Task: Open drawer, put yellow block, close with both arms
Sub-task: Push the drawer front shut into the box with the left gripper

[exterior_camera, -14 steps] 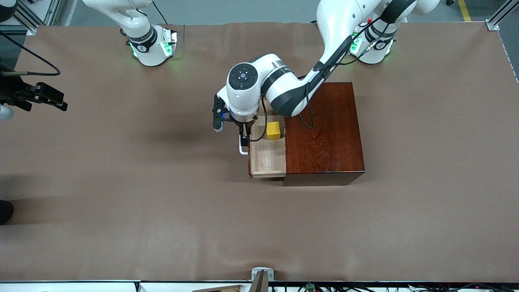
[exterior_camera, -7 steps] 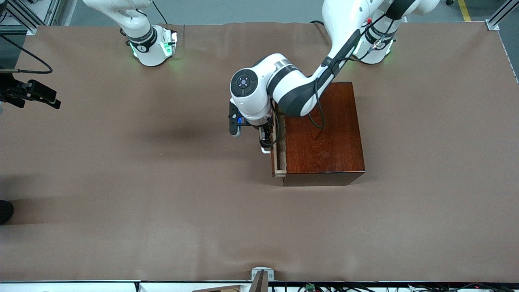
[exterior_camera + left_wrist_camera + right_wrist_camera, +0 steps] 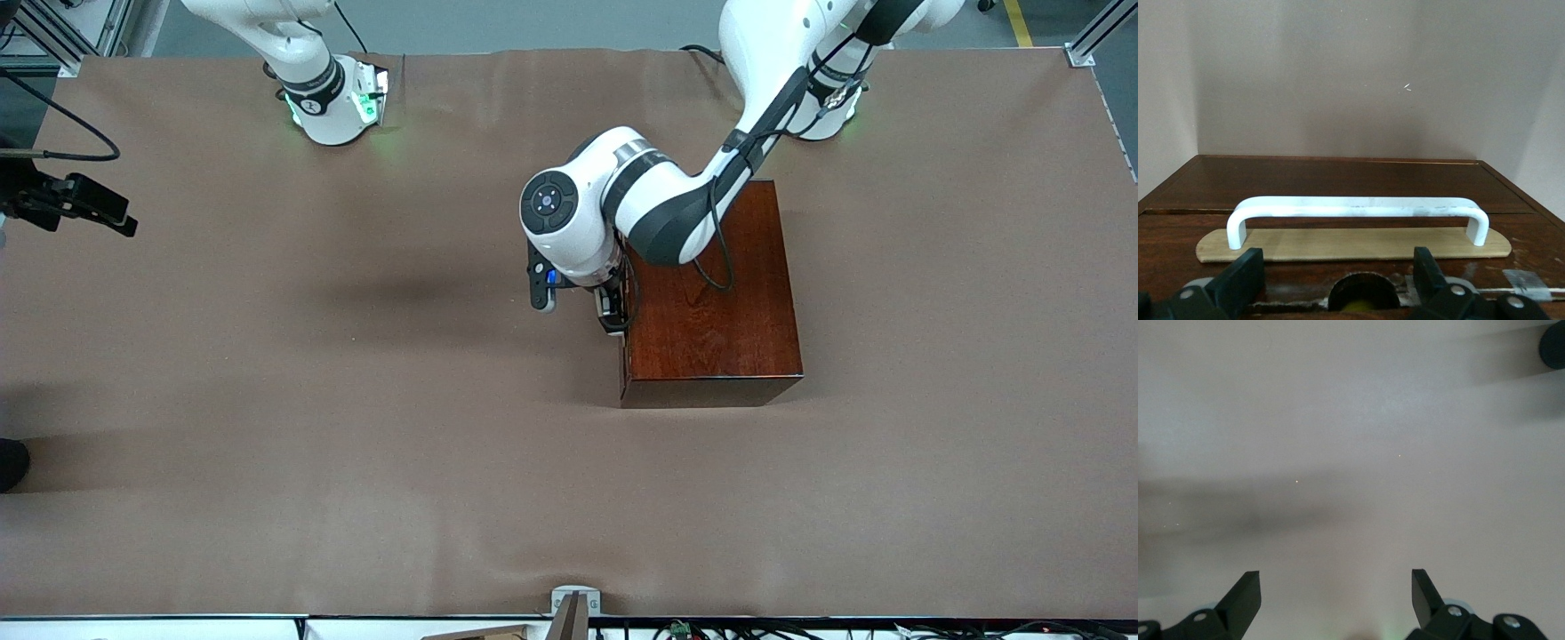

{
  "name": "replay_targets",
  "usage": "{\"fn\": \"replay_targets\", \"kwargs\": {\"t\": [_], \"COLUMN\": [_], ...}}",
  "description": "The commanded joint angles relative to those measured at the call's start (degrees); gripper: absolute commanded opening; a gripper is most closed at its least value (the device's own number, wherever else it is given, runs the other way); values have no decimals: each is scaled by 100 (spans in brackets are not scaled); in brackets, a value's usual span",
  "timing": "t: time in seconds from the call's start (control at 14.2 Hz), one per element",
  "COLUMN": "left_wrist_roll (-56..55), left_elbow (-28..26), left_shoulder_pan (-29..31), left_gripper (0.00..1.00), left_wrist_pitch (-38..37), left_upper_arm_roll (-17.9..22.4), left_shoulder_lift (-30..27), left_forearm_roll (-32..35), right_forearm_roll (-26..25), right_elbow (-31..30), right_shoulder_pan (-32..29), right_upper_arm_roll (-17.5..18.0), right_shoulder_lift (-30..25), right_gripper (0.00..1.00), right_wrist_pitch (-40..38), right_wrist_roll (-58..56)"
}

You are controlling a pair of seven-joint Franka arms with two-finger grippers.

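Your drawer (image 3: 623, 333) sits flush in the box (image 3: 711, 293); left end effector (image 3: 610, 313) spread wide, just off the white handle (image 3: 1358, 210). Right end effector (image 3: 1336, 597) waits wide over bare bench (image 3: 267, 373).

Surface (image 3: 356, 400): brown, matte, faintly creased. Carried directly: one glossy reddish-brown wooden box (image 3: 711, 302), toward the left arm's end, drawer pushed in; two green-lit arm bases (image 3: 333, 102) along one edge.

White arms (image 3: 622, 191) w/ black bands, green-lit bases (image 3: 338, 107) (cables trailing).
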Motion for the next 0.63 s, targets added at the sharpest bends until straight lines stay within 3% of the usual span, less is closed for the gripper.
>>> {"fn": "replay_targets", "kwargs": {"t": [0.0, 0.28, 0.56], "left_wrist_roll": [-73, -861, -1426], "left_elbow": [-142, -142, -203], "left_shoulder_pan": [53, 8, 140], "left_gripper": [100, 100, 100], "left_wrist_pitch": [252, 1582, 1497], "left_upper_arm_roll": [47, 12, 108], "left_shoulder_lift": [-232, -267, -941], "left_forearm_roll": [40, -574, -629], "right_forearm_roll": [53, 62, 53], "right_elbow": [-49, -32, -5], "right_shoulder_pan": [-6, 3, 46], "right_upper_arm_roll": [45, 115, 168], "right_shoulder_lift": [-95, -95, -113], "right_gripper": [100, 100, 100], "right_wrist_pitch": [-14, -102, -102], "right_wrist_roll": [-51, -51, -42]}}
